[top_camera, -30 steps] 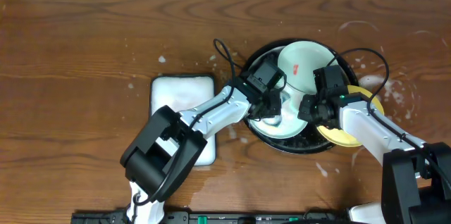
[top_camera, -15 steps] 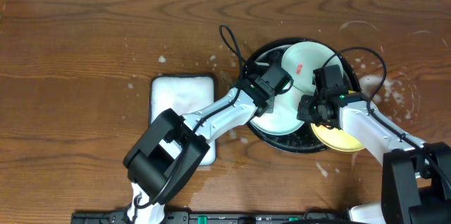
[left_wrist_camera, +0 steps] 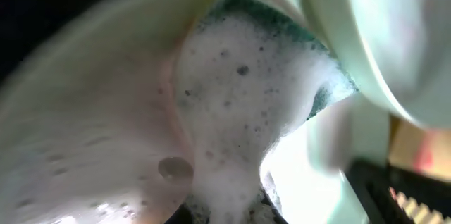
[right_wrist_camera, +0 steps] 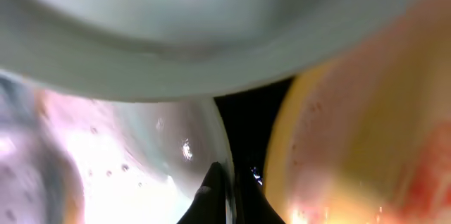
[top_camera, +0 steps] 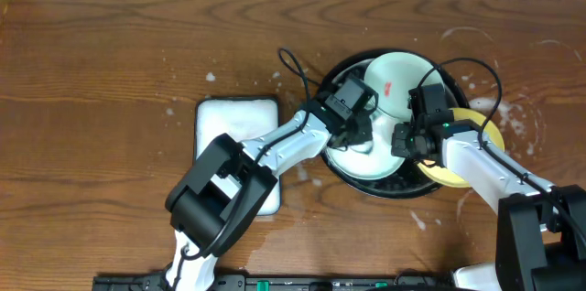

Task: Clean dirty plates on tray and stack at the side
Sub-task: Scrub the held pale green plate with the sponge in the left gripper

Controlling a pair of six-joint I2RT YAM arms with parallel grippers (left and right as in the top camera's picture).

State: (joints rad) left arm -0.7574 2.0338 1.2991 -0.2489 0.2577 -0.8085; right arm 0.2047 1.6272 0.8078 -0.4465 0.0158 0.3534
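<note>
The black tray sits right of centre. A pale mint plate with a red smear leans at its far side. A second mint plate, wet and foamy, lies in the tray's front. My left gripper is shut on a green sponge covered in foam and presses it on this plate. My right gripper is shut on the same plate's rim. The yellow plate with red smears lies at the tray's right edge, partly under my right arm, and also shows in the right wrist view.
A white rectangular dish of foam stands left of the tray, under my left arm. Soapy splashes mark the wood to the right of the tray.
My left gripper swept the sponge toward the far side of the plate and back toward the front. My right gripper kept its hold on the rim; the yellow plate shifted slightly.
</note>
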